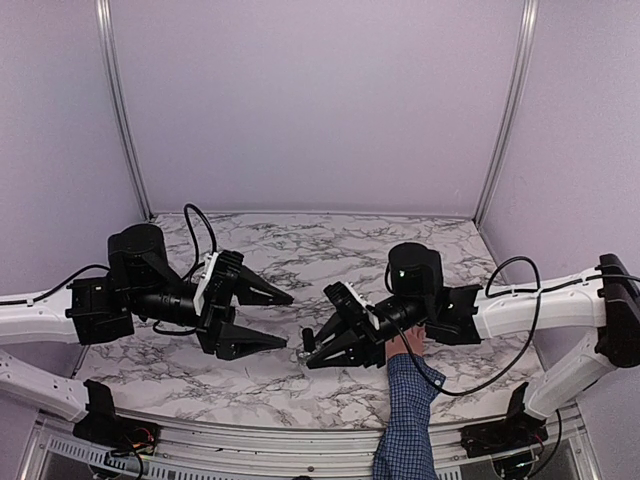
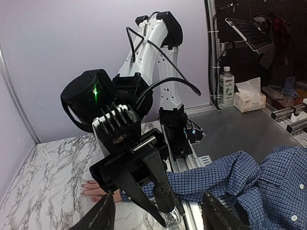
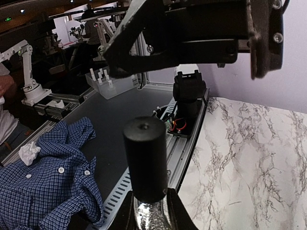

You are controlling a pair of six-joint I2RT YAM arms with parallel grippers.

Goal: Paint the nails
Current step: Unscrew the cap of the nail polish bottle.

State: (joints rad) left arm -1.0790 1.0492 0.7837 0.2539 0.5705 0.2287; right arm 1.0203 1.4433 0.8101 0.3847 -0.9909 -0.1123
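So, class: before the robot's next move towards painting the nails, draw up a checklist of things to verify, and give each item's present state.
1. Grip on the bottle: ok. The right gripper is shut on it.
2. Bottle opened: not ok. The dark cap is on.
3. Left gripper free to take the cap: ok. Its jaws are open and empty.
4. Hand resting on the table: ok.
5. Clear reach to the nails: cannot tell. The right arm covers part of the hand, and the nails are too small to make out.
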